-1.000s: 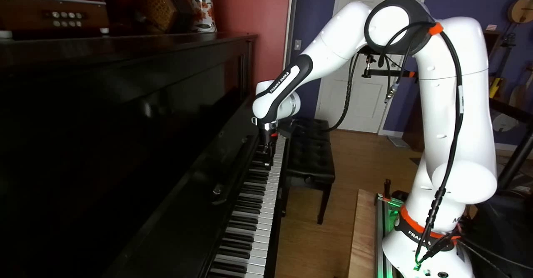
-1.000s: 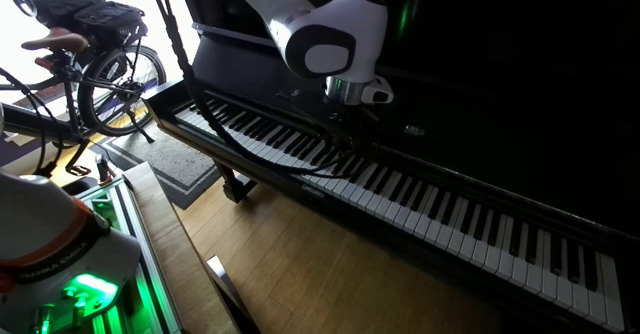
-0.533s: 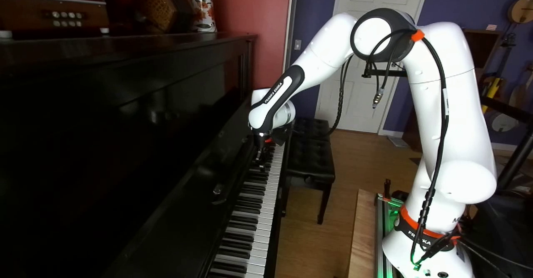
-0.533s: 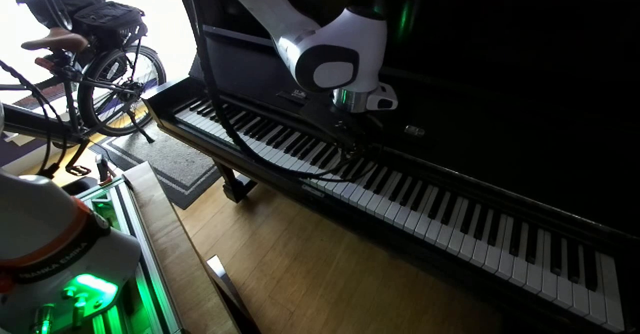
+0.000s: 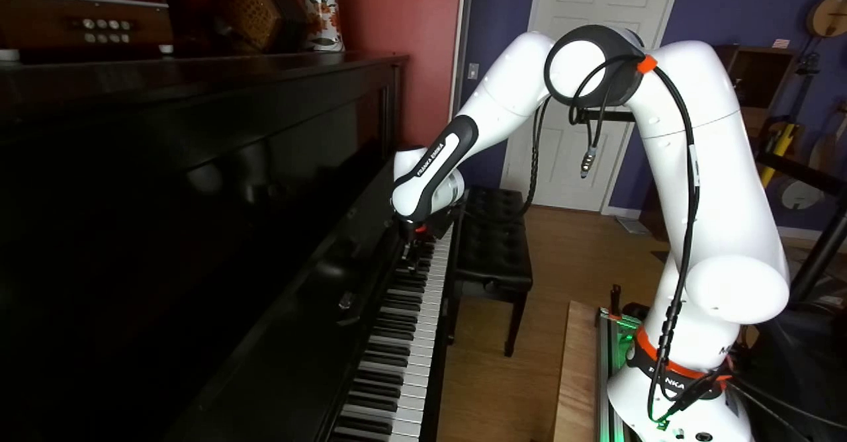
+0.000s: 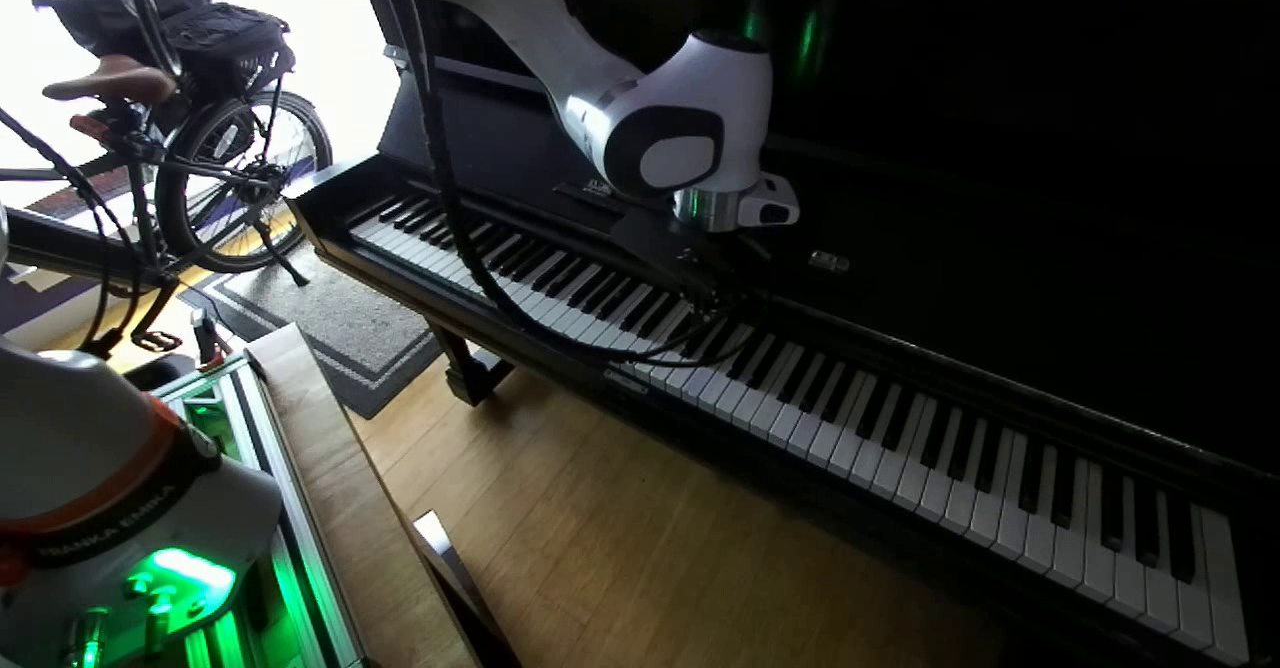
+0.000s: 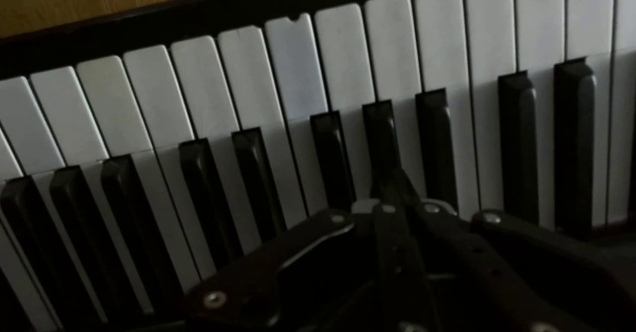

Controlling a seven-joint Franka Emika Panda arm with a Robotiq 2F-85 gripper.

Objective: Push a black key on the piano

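Note:
The glossy dark upright piano [image 5: 291, 144] shows in both exterior views [image 6: 980, 298]. Its row of white and black keys fills most of the wrist view. My gripper [image 7: 393, 183] is shut with nothing between its fingers. In the wrist view its fingertips lie over a black key [image 7: 381, 128], the middle one of a group of three. The tips are dark against the key, so I cannot tell whether they touch it or if it is pressed. In both exterior views the gripper [image 5: 411, 266] is low over the rear, black-key part of the keyboard [image 6: 700, 310].
The piano's dark front panel stands close behind the gripper. A black padded bench [image 5: 493, 243] is beside the keyboard. A black cable [image 6: 440, 168] from the arm hangs in a loop over the keys. An accordion [image 5: 86, 18] and a floral vase [image 5: 323, 12] stand on the piano.
The arm has come down and reached further toward the piano. The gripper has moved from above the keys to lower, nearer their rear part, and points nearly straight down.

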